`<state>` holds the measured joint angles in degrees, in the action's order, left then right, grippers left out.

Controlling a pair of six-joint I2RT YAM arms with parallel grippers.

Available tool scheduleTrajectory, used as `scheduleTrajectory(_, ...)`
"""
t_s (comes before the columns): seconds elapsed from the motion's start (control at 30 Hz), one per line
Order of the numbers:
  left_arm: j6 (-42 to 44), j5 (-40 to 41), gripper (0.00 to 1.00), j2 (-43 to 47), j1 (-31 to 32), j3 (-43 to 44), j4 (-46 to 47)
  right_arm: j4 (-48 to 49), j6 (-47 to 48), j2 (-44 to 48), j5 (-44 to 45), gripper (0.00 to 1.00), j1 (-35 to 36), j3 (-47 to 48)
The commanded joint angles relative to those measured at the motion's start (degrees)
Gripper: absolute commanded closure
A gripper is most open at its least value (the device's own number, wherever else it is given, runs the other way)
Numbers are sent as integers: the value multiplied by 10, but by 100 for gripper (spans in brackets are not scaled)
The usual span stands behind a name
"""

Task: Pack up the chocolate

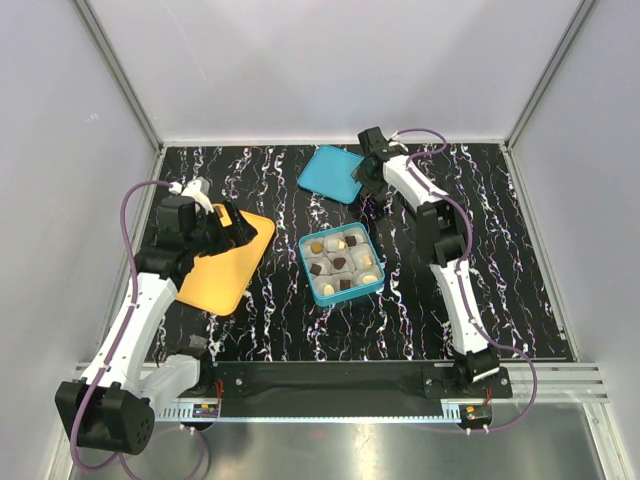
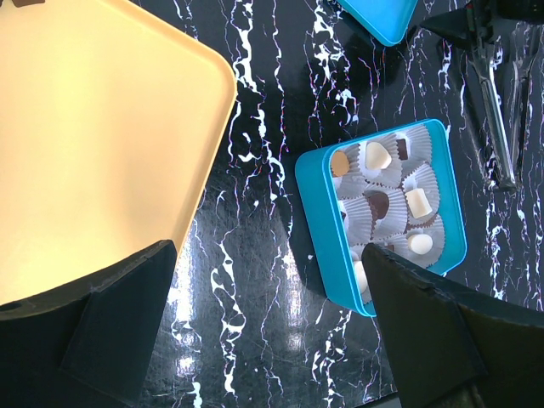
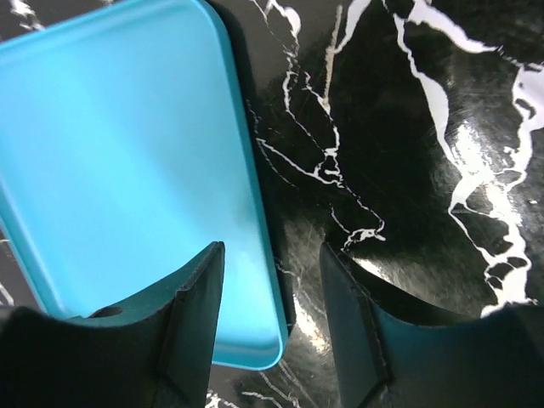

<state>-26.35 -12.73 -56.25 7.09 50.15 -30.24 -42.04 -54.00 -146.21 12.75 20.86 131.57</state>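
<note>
Several chocolate pieces (image 1: 338,263), dark brown and pale cream, sit in white paper cups inside an open teal box (image 1: 378,284) at the table's middle. The left wrist view shows the box (image 2: 453,223) and its chocolates (image 2: 378,156) too. The flat teal lid (image 1: 330,172) lies behind the box. My right gripper (image 1: 363,178) is open at the lid's right edge. In the right wrist view the gripper (image 3: 272,319) straddles the lid's (image 3: 127,153) edge, one finger over the lid, the other over the table. My left gripper (image 1: 236,227) is open and empty above the orange tray's right edge.
An orange tray (image 1: 222,268) lies left of the box, and a dark brown chocolate piece shows at its back end; it fills the left of the left wrist view (image 2: 93,144). The table top is black with white veining (image 1: 500,250). White walls close in the back and sides.
</note>
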Motion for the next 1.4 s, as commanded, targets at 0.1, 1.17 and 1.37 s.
scheduleTrajectory(0.1, 9, -10, 1, 7, -4, 2, 25, -27, -2, -41, 15, 45, 9, 59)
scheduleTrajectory(1.17, 6, -22, 1, 9, -13, -3, 34, -160, 99, -56, 105, 75, 18, 72)
scheduleTrajectory(1.37, 5, -19, 1, 10, -13, -4, 36, -132, 102, -41, 76, 76, 17, 13)
